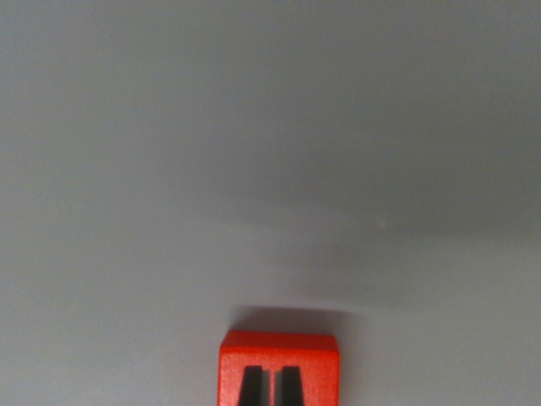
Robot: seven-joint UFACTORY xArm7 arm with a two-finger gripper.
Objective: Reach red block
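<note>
Although the wrist view shows almost nothing but a plain grey surface (270, 152), you can find the red block (279, 364) at its bottom edge, just to the wrist view's right of centre, with its lower part cut off by the frame. Two dark tapered shapes stand in front of the block's face, side by side with only a thin red sliver between them. You would likely read these as the tips of the gripper (272, 387), drawn narrow and nearly together, though the blur means you cannot tell for certain whether they are fingers or slots in the block itself. A soft shadow lies on the grey surface just beyond the block's far edge, which suggests the block rests flat there. Although the block sits so near the camera and squarely behind those tips, the reach is not yet complete.
</note>
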